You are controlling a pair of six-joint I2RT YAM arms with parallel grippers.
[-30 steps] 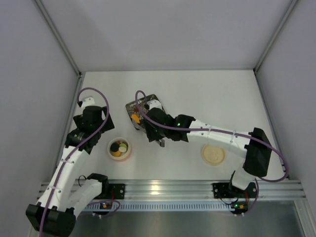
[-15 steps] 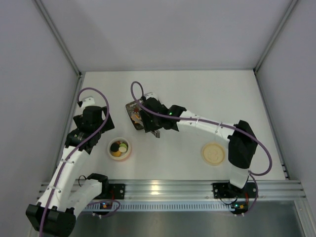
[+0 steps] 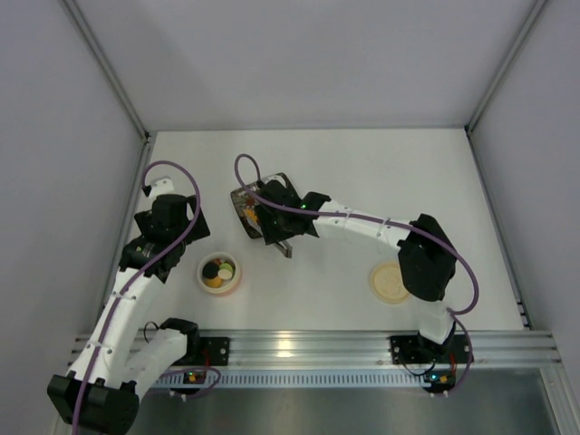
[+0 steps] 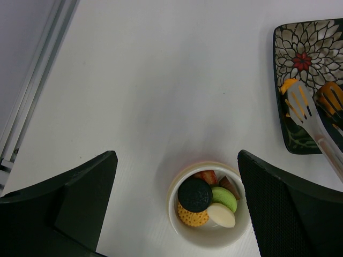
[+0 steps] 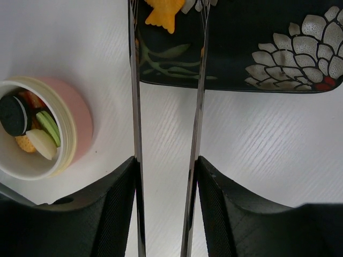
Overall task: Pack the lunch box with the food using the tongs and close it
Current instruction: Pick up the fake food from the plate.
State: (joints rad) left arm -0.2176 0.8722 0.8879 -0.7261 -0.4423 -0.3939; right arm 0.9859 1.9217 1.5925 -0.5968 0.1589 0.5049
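Observation:
The lunch box [image 3: 219, 271] stands open on the table, its pink wall [image 5: 80, 128] and cream rim [image 4: 214, 238] in view, with food [image 4: 195, 195] inside: a black cookie, green, yellow, white and red pieces. My left gripper [image 4: 176, 155] hangs open above it, holding nothing. My right gripper [image 5: 166, 166] is shut on the tongs [image 5: 199, 107], one slim arm against each finger. The tongs' slotted tips [image 4: 300, 104] reach over the dark floral plate [image 5: 268, 53], on either side of an orange piece of food [image 5: 163, 12].
The flat cream lid [image 3: 390, 283] lies to the right, partly under my right arm's elbow. The plate [image 3: 240, 201] sits behind the lunch box. Grey walls close the table on three sides; an aluminium rail runs along the near edge.
My right arm has swung left and back, carrying the tongs' tips over the plate; its elbow now overhangs the lid. The tongs' arms have drawn slightly closer. The left arm is still.

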